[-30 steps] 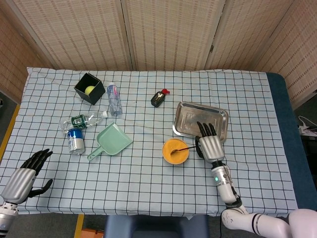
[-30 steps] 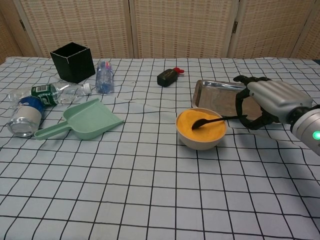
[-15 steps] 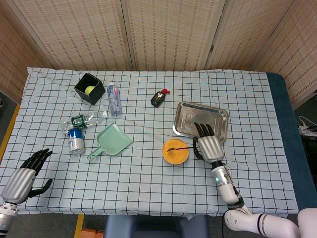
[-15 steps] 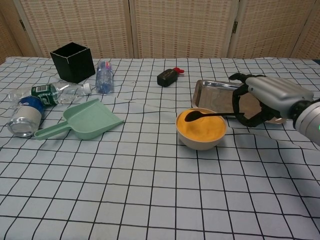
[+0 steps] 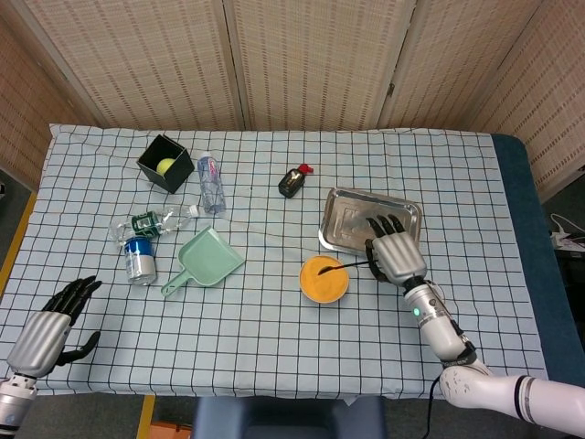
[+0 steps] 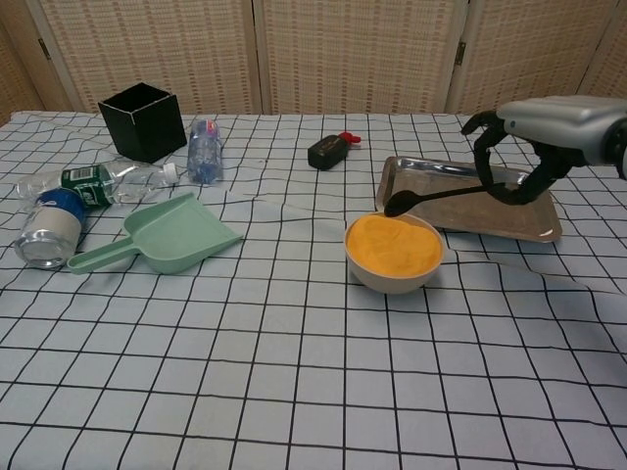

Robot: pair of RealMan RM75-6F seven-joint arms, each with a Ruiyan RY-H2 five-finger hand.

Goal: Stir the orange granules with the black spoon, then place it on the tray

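On the checked cloth of the bench [image 5: 274, 347], the bowl of orange granules [image 6: 394, 246] sits just in front of the near left corner of the metal tray [image 6: 519, 220]. The right hand [image 6: 545, 127] grasps the black spoon [image 6: 431, 198] by its handle, lifted clear, with the spoon's head hanging over the bowl's far rim and the handle reaching back over the tray's near left part. Beyond the bowl, near the tray's far left corner, lies a small black bottle with a red cap [image 6: 331, 150]. Well to the left are a green dustpan [image 6: 167, 236], a can on its side [image 6: 45, 229], a clear bottle lying flat with a green label [image 6: 98, 179], another plastic bottle [image 6: 203, 150] and a black box [image 5: 165, 163] with a yellow ball inside. The left hand [image 5: 47, 328] hovers released, fingers spread, at the bench's near left corner, holding nothing
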